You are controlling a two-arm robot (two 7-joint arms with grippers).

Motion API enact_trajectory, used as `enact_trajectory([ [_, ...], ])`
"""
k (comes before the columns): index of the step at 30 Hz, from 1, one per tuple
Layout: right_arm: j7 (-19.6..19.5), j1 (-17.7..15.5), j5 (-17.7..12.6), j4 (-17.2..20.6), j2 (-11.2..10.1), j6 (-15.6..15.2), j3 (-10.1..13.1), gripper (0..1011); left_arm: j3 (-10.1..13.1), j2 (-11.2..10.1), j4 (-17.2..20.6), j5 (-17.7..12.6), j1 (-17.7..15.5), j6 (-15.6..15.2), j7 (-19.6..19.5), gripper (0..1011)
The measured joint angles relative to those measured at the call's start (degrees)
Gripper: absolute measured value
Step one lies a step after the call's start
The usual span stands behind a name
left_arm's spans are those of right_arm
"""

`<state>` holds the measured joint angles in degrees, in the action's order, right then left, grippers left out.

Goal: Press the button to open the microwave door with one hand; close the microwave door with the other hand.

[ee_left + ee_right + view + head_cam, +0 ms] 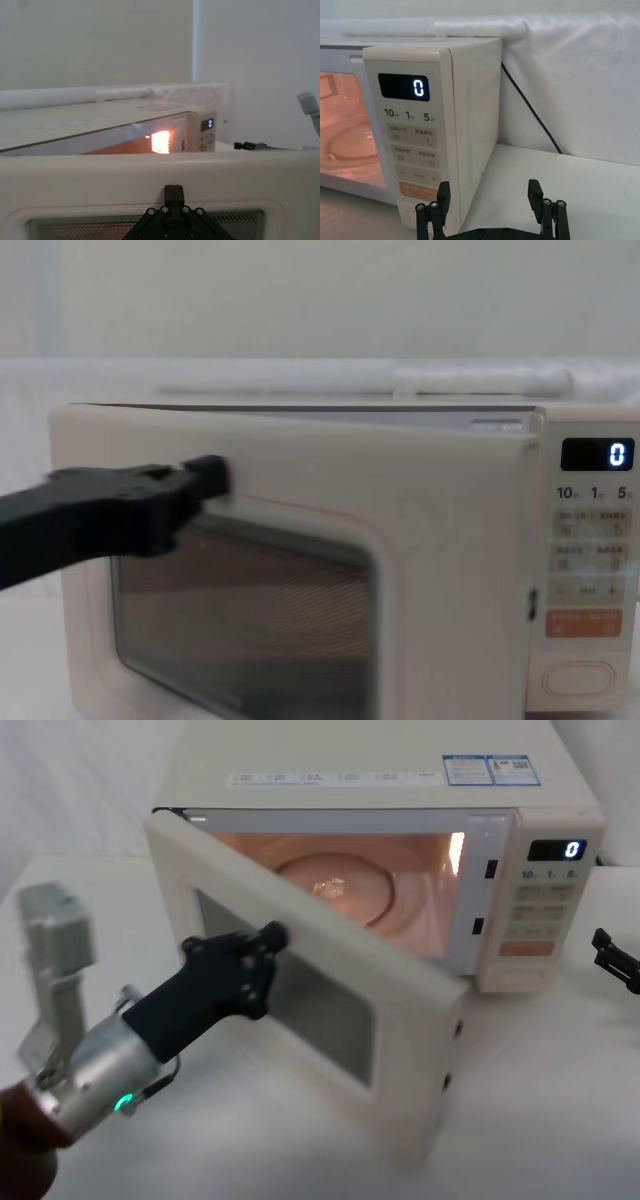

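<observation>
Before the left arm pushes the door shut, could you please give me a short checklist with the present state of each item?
1. The microwave door is open, swung partly out: ok.
2. Left gripper is at the door's outer face, above the window: ok.
3. Left gripper actually touching the door: cannot tell.
4. Right gripper is open and away from the door's path, beside the control panel: ok.
5. The button is free, nothing pressing it: ok.
6. The cavity rim is free of obstructions: ok, as far as visible.
</observation>
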<state>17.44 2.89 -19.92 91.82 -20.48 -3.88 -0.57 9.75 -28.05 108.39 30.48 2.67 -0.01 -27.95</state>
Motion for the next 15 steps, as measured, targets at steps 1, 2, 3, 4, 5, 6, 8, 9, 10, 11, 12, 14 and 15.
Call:
enact_trajectory([
  [1, 0.00, 0.00, 0.00, 0.00, 0.00, 0.00, 0.00, 1002, 0.86, 0.04, -0.65, -0.20, -1.12, -0.32, -0.22, 0],
  [2, 0.00, 0.00, 0.00, 0.00, 0.00, 0.00, 0.00, 1002, 2.20, 0.23, -1.80, -0.48, -2.95, -0.82, -0.64, 0],
  [3, 0.00, 0.00, 0.00, 0.00, 0.00, 0.00, 0.00, 1002, 2.97, 0.41, -2.44, -0.58, -3.98, -1.01, -0.86, 0],
  [4, 0.00, 0.00, 0.00, 0.00, 0.00, 0.00, 0.00, 1002, 3.66, 0.58, -3.00, -0.66, -4.87, -1.20, -1.12, 0],
  [5, 0.00, 0.00, 0.00, 0.00, 0.00, 0.00, 0.00, 1002, 5.00, 1.02, -4.32, -0.72, -6.71, -1.56, -1.51, 0],
  [6, 0.00, 0.00, 0.00, 0.00, 0.00, 0.00, 0.00, 1003, 5.60, 1.26, -4.84, -0.73, -7.50, -1.71, -1.71, 0],
  [8, 0.00, 0.00, 0.00, 0.00, 0.00, 0.00, 0.00, 1002, 7.26, 2.10, -6.68, -0.80, -9.90, -2.07, -2.07, 0],
  [9, 0.00, 0.00, 0.00, 0.00, 0.00, 0.00, 0.00, 1002, 7.85, 2.42, -7.32, -0.86, -10.75, -2.15, -2.12, 0],
  [10, 0.00, 0.00, 0.00, 0.00, 0.00, 0.00, 0.00, 1002, 8.37, 2.70, -7.96, -0.91, -11.51, -2.26, -2.18, 0],
  [11, 0.00, 0.00, 0.00, 0.00, 0.00, 0.00, 0.00, 1002, 8.90, 2.98, -8.56, -0.95, -12.27, -2.35, -2.25, 0],
  [12, 0.00, 0.00, 0.00, 0.00, 0.00, 0.00, 0.00, 1002, 9.76, 3.44, -9.51, -1.03, -13.51, -2.49, -2.39, 0],
  [14, 0.00, 0.00, 0.00, 0.00, 0.00, 0.00, 0.00, 1002, 11.04, 4.08, -11.17, -1.08, -15.48, -2.64, -2.66, 0],
  [15, 0.00, 0.00, 0.00, 0.00, 0.00, 0.00, 0.00, 1002, 11.39, 4.23, -11.63, -1.08, -16.07, -2.67, -2.75, 0],
])
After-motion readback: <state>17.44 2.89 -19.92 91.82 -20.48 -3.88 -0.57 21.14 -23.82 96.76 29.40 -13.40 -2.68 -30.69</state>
